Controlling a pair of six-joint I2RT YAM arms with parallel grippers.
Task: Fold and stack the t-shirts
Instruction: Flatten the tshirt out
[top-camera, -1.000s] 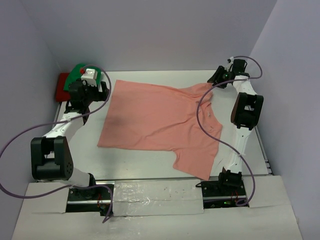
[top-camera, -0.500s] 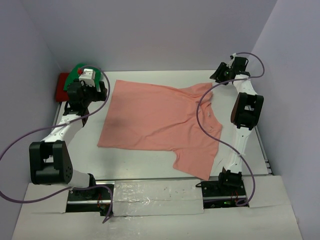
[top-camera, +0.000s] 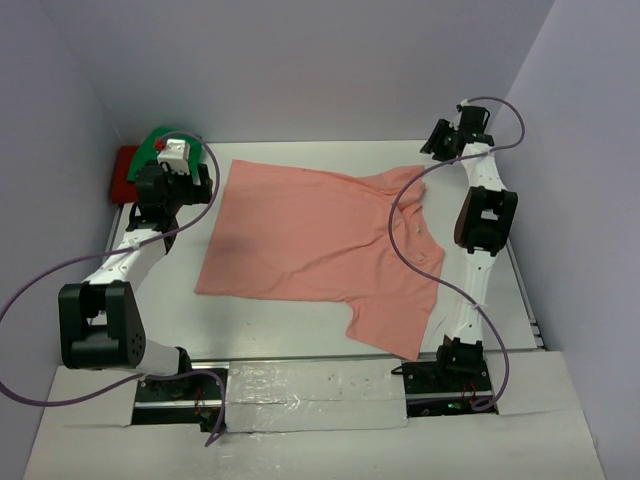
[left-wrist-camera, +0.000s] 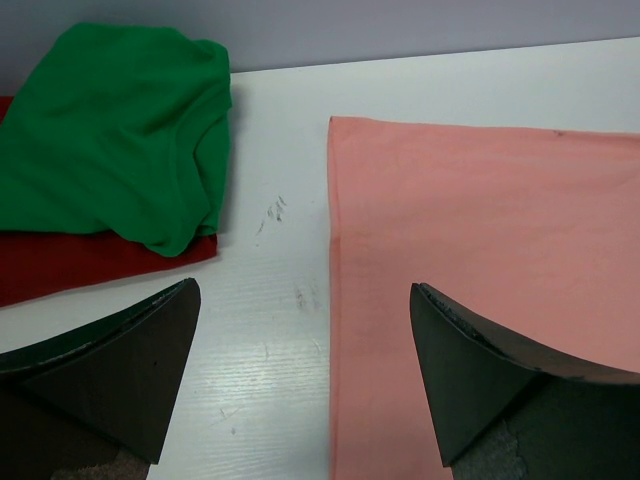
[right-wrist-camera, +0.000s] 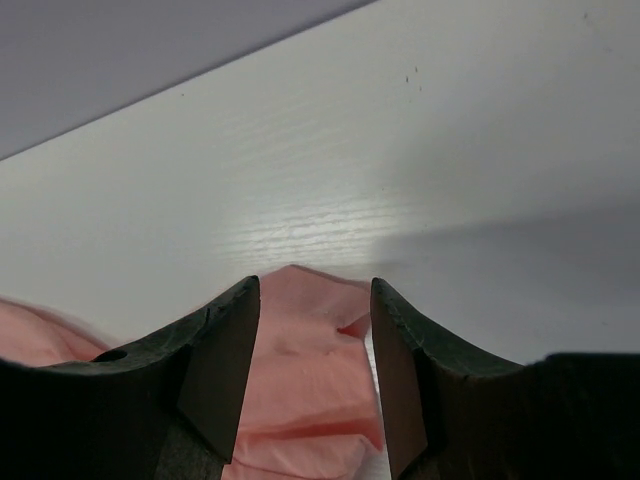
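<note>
Right now my left end effector (left-wrist-camera: 302, 290) hangs spread wide over bare tabletop (left-wrist-camera: 275, 120). It sits between the salmon-pink t-shirt (top-camera: 320, 240), lying flat mid-table, and the green t-shirt (left-wrist-camera: 120, 130), bunched on the red t-shirt (left-wrist-camera: 60, 265) at the far left corner. My right end effector (right-wrist-camera: 314, 285) is parted above that pink shirt's sleeve (right-wrist-camera: 300, 330) at the far right, pinching nothing.

**Shirts Only Partly Seen**

At the left of the left wrist view, the red shirt (left-wrist-camera: 60, 265) is mostly covered by the green shirt (left-wrist-camera: 120, 130). The salmon-pink shirt (left-wrist-camera: 480, 220) is cut off at the right and bottom edges.
</note>
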